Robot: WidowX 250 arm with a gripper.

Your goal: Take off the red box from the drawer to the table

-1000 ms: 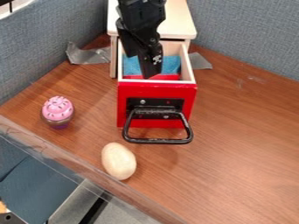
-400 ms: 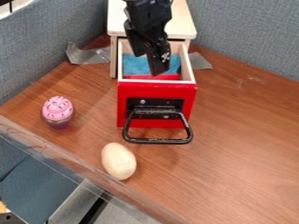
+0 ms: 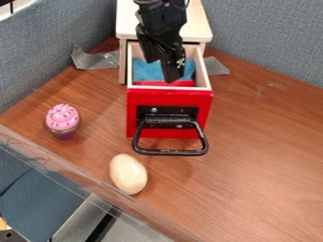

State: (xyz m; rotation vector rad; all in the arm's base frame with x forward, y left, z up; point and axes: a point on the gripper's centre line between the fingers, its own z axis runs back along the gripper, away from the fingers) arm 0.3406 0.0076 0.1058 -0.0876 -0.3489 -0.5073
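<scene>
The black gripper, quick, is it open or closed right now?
Gripper: over the pulled-out drawer, and it's open.

Drawer [image 3: 200,101]: red front, smooth, glossy; walls pale wd., matt. Handle [image 3: 170,152]: blk., glossy, metal-look. Box [image 3: 145,71]: blue top, matt, slightly rough-lkg. Cabinet [image 3: 196,26]: pale wd., smooth. Table [image 3: 252,165]: brn. wd.-grain, low sheen. Egg [image 3: 128,174]: smooth, wd.-like. Cupcake [image 3: 62,118]: plastic-look. Partition [image 3: 265,38]: woven cloth. Tape [image 3: 97,60]: silvery, creased.

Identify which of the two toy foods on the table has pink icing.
The cupcake, topped with dark sprinkles; the egg is plain and pale.
</scene>
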